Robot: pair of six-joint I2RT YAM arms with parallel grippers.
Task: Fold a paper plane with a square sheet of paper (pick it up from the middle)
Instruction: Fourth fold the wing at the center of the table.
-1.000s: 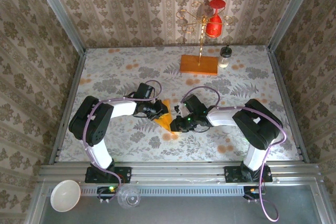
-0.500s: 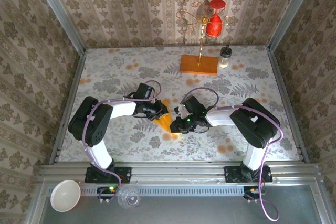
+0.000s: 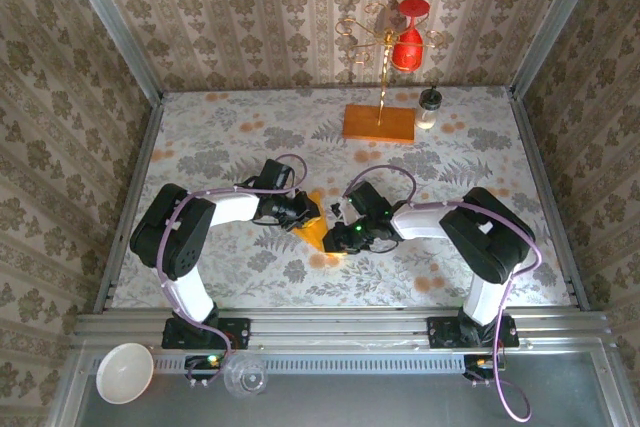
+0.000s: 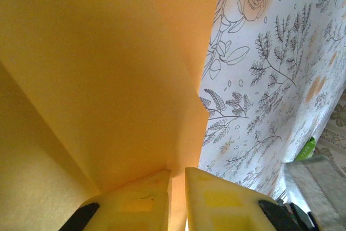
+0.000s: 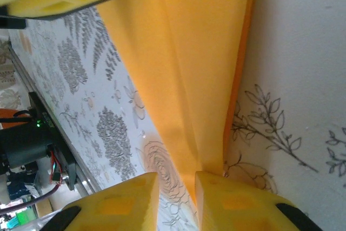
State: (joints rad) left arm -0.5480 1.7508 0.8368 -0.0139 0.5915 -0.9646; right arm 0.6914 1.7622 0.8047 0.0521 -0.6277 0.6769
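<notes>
Now left jaws pinch paper; right jaws ajar around it, grip unclear.

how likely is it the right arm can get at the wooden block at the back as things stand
Probably yes: nothing stands on the table between the right gripper and the wooden block. But its fingertips are at the orange paper, so it would have to back off first.

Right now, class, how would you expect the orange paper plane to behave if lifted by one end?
The paper plane is thin sheet, so probably very light and floppy wherever unfolded. Its long creases likely stiffen it lengthwise. It looks bent where the left gripper pinches it, so a hard tug might crumple or tear it.
</notes>
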